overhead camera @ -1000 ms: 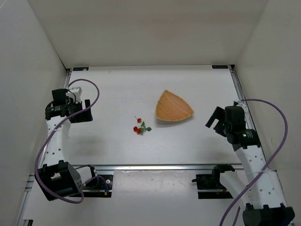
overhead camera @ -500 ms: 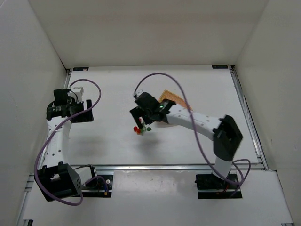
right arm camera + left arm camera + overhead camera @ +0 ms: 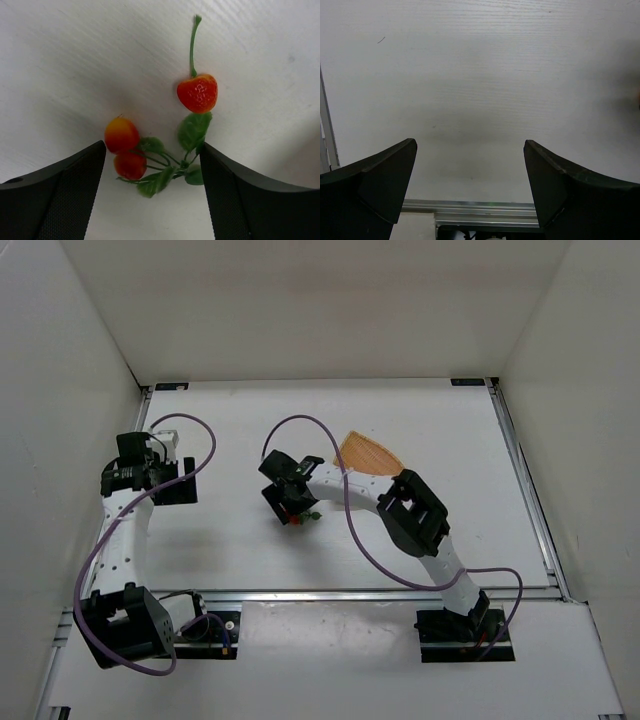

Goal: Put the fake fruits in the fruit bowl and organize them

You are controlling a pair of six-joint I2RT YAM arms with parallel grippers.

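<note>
In the top view, the near edge of the fruit bowl is covered by the right arm. The fake fruits are mostly hidden beneath the right gripper; only specks of red and green are seen, too small to be counted. In the left wrist view, the left gripper has its fingers cut off by the lower edge. The right wrist view's fingers are cropped likewise.
</note>
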